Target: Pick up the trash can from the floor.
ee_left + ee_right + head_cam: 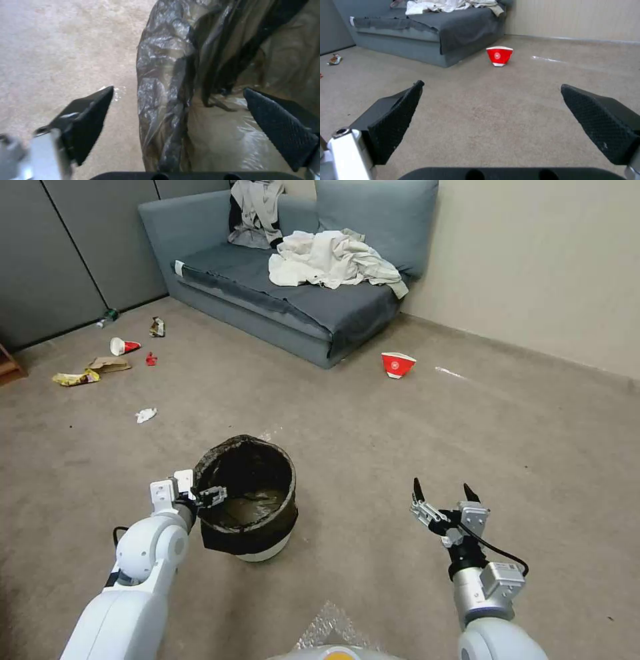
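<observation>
On the floor point(373, 447): trash can point(248, 499), upright.
Left gripper point(178, 107): jaws spread, straddling the bag-covered rim, one finger outside, one inside.
Right gripper point(445, 499): spread, idle, well apart.
Handling: likely light; bag slippery, so pinch the stiff rim.

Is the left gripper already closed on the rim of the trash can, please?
No, the left gripper is open, with one finger outside the trash can over the floor and the other inside.
</observation>
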Tool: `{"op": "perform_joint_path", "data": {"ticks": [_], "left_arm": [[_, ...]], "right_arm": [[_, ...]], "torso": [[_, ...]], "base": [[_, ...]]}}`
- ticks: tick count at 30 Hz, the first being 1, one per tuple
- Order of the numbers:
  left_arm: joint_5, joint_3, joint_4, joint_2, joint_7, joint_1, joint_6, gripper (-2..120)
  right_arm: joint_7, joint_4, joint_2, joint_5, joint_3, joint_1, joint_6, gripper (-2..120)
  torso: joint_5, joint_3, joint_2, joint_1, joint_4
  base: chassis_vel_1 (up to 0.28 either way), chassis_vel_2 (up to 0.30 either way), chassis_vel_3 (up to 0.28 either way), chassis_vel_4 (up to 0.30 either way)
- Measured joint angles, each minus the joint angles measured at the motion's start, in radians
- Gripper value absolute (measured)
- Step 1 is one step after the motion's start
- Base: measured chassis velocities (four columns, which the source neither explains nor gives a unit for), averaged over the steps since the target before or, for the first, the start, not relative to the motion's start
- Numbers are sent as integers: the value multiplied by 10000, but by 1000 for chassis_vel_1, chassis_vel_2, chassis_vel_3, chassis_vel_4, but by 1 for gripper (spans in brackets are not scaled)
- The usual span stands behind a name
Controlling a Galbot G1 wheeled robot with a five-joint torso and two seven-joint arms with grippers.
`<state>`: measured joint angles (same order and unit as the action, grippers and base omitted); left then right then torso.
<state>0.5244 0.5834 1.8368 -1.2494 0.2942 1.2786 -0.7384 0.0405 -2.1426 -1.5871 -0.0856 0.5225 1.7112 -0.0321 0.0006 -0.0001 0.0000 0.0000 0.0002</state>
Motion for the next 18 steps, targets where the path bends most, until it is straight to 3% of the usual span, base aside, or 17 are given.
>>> {"op": "perform_joint_path", "data": {"ticks": [1,4,18], "left_arm": [[-2,0,-48,-8,51,-10,12,87],[4,0,-62,-20,91,-14,19,82],[76,-18,42,-96,132,54,45,27]], "right_arm": [[1,1,-2,1,-8,0,1,100],[1,2,-3,2,-20,0,1,100],[1,31,-12,39,-172,-4,2,100]], "torso": [[1,-1,0,0,0],[-1,-1,0,0,0],[-5,0,0,0,-2]], "base": [[0,0,0,0],[0,0,0,0],[0,0,0,0]]}}
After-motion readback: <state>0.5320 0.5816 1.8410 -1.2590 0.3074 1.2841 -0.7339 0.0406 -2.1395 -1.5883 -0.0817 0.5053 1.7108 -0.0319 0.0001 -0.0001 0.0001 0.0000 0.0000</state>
